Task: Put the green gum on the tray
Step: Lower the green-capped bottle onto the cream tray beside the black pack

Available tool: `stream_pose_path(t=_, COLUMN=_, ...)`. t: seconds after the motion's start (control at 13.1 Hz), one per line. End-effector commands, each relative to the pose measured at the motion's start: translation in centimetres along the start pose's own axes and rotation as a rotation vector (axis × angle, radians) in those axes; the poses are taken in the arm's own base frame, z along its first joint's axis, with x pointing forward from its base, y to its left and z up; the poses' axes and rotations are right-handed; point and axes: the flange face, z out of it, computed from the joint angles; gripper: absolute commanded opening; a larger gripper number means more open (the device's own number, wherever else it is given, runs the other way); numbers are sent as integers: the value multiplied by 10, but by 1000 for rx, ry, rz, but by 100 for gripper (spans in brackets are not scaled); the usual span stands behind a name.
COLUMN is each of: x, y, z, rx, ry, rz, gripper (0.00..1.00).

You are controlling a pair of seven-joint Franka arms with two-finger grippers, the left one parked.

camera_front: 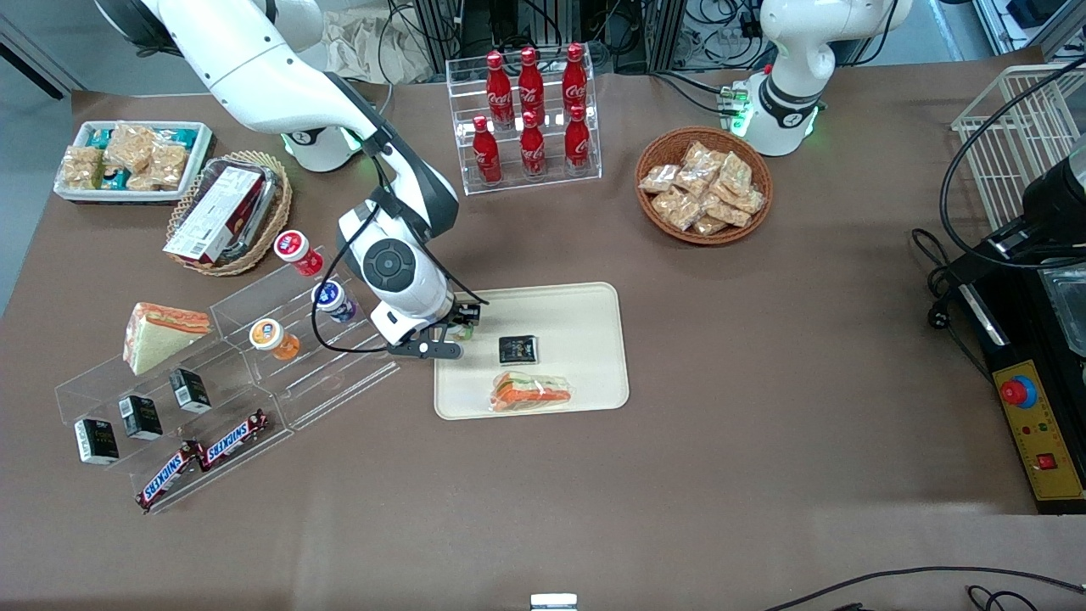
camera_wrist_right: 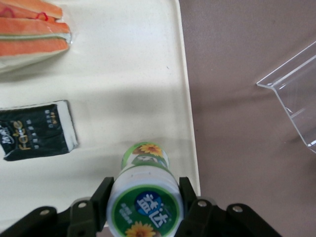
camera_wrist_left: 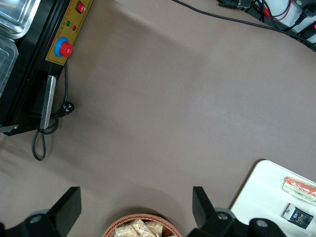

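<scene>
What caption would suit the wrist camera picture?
Gripper clasping the green gum over the tray, beside a black packet.

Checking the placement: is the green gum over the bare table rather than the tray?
No, the gripper holds the green gum above the tray, just inside its rim.

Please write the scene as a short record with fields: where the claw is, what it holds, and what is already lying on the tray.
claw: right arm's claw, over the tray's edge nearest the clear display rack
claw state: shut on the green gum
gum position: above the tray, bottom close to the surface; contact cannot be told
on tray: black packet; wrapped sandwich
rack: red-lidded bottle, blue-lidded bottle, orange-lidded bottle
release: not yet done
</scene>
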Motion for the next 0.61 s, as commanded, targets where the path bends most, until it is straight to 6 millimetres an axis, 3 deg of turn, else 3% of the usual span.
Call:
stream_pose_path(t=0.0, x=7, y=-7, z=6, rx=2, ry=18, rz=5, gripper=38)
stream_pose_path(t=0.23, x=6, y=-9, z=11, rx=-6, ry=25, rz=-11, gripper=38)
stream_pose_path(t=0.31, x=6, y=-9, z=11, rx=-6, ry=25, rz=-11, gripper=45)
stream_pose_path(t=0.46, x=6, y=-9, z=11, rx=-18, ry=35, rz=-32, gripper=100)
stream_pose_path(t=0.53, x=6, y=-9, z=11, rx=-41, ry=55, rz=-61, gripper=100)
